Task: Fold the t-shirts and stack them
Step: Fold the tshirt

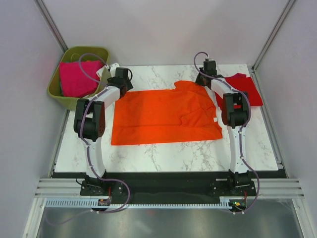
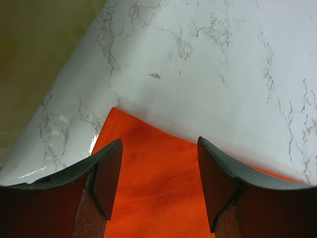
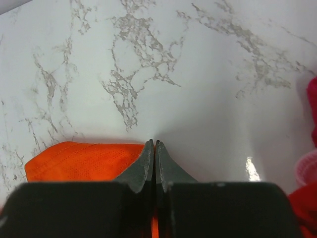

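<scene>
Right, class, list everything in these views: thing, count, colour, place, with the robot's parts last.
orange t-shirt: one, orange, spread flat mid-table
red t-shirt: one, red, at the table's far right
pink t-shirt: one, magenta, inside the bin
bin: one, olive green, on the table's far left corner
table: one, white marble
left gripper: one, dark, open over the orange t-shirt's corner
right gripper: one, dark, shut on the orange t-shirt's edge
</scene>
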Motion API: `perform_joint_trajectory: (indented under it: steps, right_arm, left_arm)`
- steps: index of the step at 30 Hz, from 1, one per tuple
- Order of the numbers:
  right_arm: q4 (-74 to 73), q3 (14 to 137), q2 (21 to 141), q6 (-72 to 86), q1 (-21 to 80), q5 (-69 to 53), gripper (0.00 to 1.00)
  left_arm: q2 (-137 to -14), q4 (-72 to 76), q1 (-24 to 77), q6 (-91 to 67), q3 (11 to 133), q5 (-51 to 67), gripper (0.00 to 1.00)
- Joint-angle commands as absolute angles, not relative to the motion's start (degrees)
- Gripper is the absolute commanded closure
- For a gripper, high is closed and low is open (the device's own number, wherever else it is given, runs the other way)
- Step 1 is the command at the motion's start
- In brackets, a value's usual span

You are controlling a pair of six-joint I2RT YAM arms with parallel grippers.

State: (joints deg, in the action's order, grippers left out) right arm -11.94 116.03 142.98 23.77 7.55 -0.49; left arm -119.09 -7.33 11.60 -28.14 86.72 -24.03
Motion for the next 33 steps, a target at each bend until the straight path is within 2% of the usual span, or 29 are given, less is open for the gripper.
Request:
perform_joint_trajectory:
  steps: [1, 17, 20, 26, 33]
  right_arm:
    - [-10.8, 113.3, 139.0, 24.6, 6.5, 4.0, 0.98]
    - [-7.7, 109.2, 137.1, 26.9, 4.7, 3.3, 0.99]
    - [-7.3, 108.9, 137.0, 27.1, 4.7, 2.9, 0.99]
    - [-5.5, 107.8, 137.0, 27.8, 4.5, 1.8, 0.99]
    - [-3.6, 107.3, 137.4, 28.6, 4.3, 1.3, 0.99]
  left_arm:
    - [-120.9, -7.2, 11.2, -27.2, 90.4, -26.4, 0.31]
    - [-132.3, -13.4, 11.2, -28.0, 105.1, -27.2, 0.37]
    - [-133.7, -16.6, 11.2, -29.2, 107.8, -28.0, 0.42]
    - [-134.0, -19.5, 10.4, -32.1, 108.5, -28.8, 0.43]
    - [-138.2, -28.1, 10.3, -32.2, 116.6, -28.5, 0.41]
